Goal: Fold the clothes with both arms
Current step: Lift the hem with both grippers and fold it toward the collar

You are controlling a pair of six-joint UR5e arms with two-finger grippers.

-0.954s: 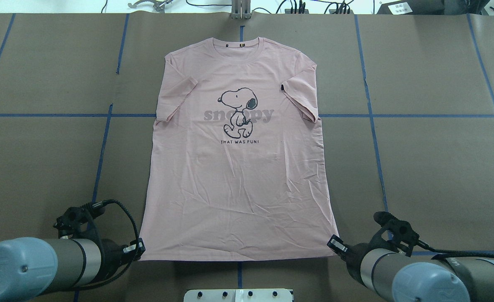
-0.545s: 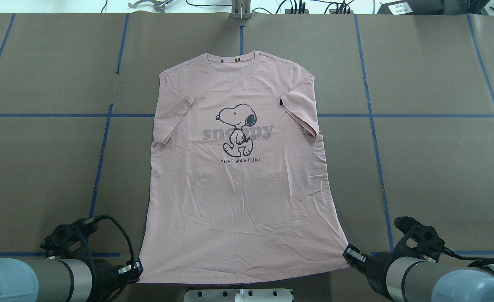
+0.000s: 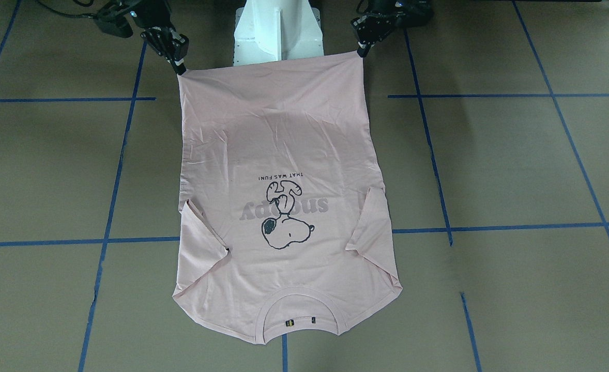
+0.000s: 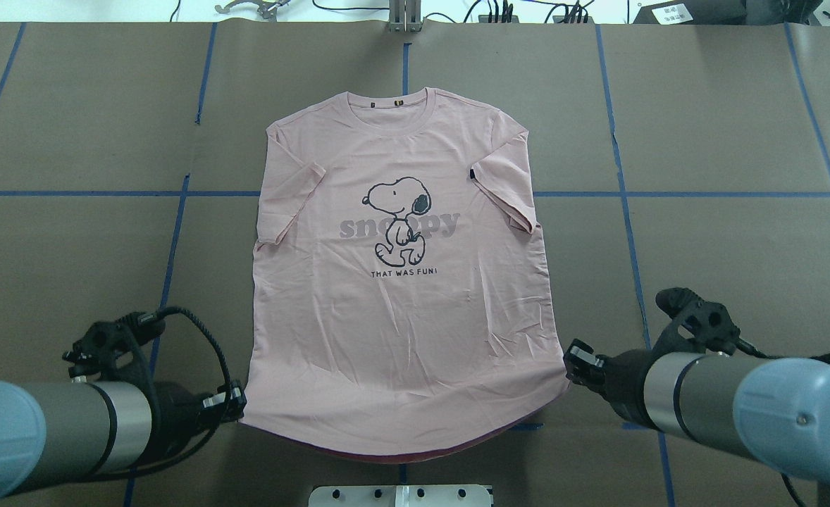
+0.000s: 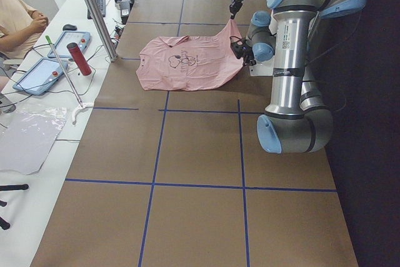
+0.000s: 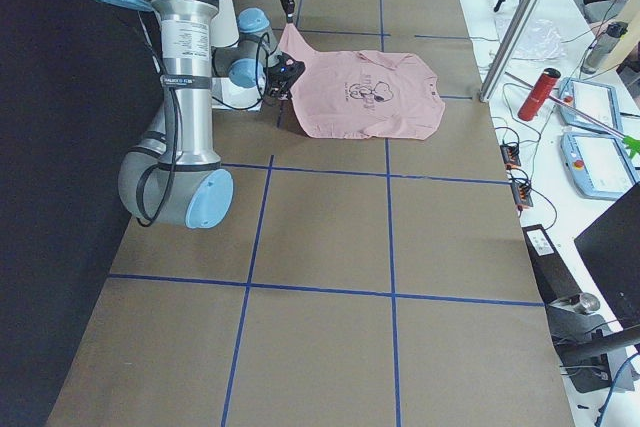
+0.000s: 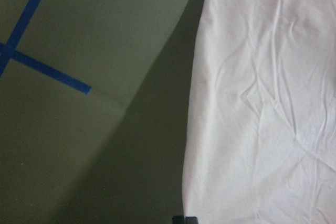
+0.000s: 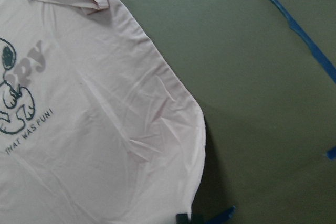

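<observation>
Nearest the robot, left pincer (image 4: 235, 405) and right pincer (image 4: 570, 359) are each clamped narrow on a bottom corner of the shirt (image 4: 401, 317); the front-facing view shows both corners pinched and held up off the table (image 4: 70, 246). Change from a second ago: the shirt was first dragged toward the robot, collar sliding closer, and in the last half second that slide has stopped. The collar holds its spot while both pincers have come up and slightly forward with the corners. The hem (image 4: 401, 447) between them now sags in a curve with a dark shadow strip beneath, where before it lay straight and flat. Meaning, as a guess: positioning is done and the first fold, hem carried toward the collar, is starting; nothing is folded yet. Fabric is thin, soft pale pink knit, limp, with fine creases across the lower body, smoother higher up. Mid-shirt sits the black outline dog print (image 4: 399, 218) over grey lettering, face up. Further out, both short sleeves (image 4: 292, 190) lie tucked in flat against the body. Farthest is the round ribbed collar (image 4: 390, 105), flat on the table. The table is matte brown, crossed by blue tape lines (image 4: 626, 211).
</observation>
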